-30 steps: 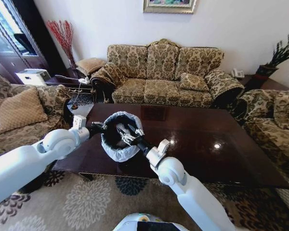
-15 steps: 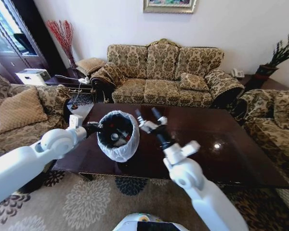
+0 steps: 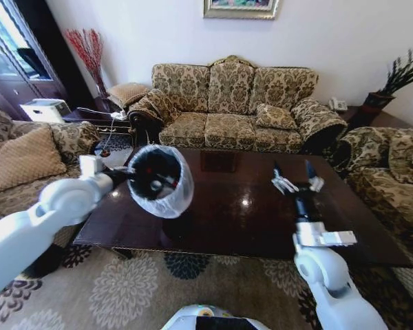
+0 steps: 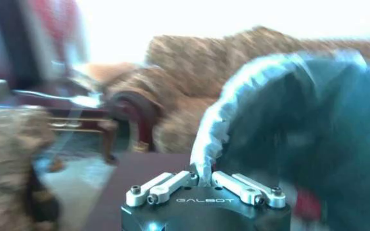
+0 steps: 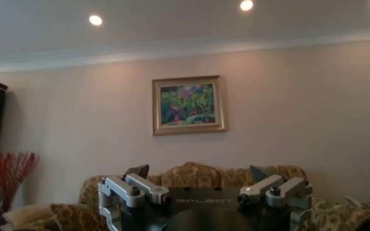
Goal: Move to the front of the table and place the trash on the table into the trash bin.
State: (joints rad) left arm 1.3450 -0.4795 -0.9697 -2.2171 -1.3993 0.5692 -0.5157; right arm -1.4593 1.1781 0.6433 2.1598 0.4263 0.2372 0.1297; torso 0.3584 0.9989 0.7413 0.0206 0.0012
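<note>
The round trash bin (image 3: 160, 180), black inside with a crinkled whitish bag over its rim, hung tilted above the glossy dark table (image 3: 261, 220) at nine o'clock, its rim pinched by the left gripper (image 3: 124, 180). The right gripper (image 3: 297, 177) gaped wide, empty, at three o'clock.

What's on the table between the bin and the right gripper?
Nothing: in the head view the stretch of table between the bin, held up by the left gripper, and the open right gripper is bare glossy wood.
</note>
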